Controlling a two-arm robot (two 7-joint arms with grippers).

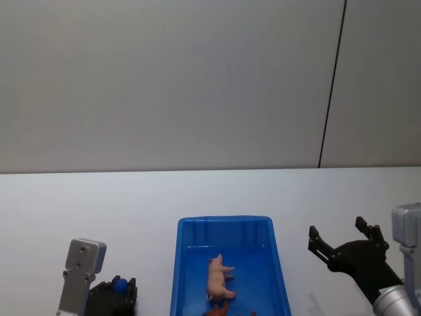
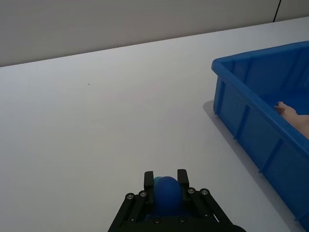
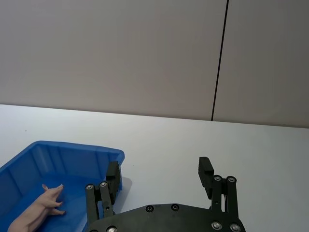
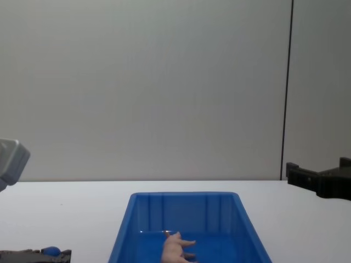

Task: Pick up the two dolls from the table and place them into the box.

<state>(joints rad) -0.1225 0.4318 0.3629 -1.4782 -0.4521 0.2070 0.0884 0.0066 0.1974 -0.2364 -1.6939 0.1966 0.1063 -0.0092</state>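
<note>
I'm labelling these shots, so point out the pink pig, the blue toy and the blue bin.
pink pig (image 1: 220,278), head view, on its body.
blue toy (image 2: 167,194), left wrist view, on its rounded top, between the left claw's fingers.
blue bin (image 4: 184,194), chest view, on its far rim.

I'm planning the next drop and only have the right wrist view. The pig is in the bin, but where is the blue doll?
Observer: The dark blue doll is clamped between the fingers of the left end effector.
Operator: Is that end effector over the bin?
Observer: No. In the head view it is left of the blue bin, outside its rim, over the white table.
Operator: Anything in the bin besides the pig?
Observer: Yes, an orange-brown object lies at the bin's near end beside the pink pig. It is cut off, so I can't identify it.
</note>
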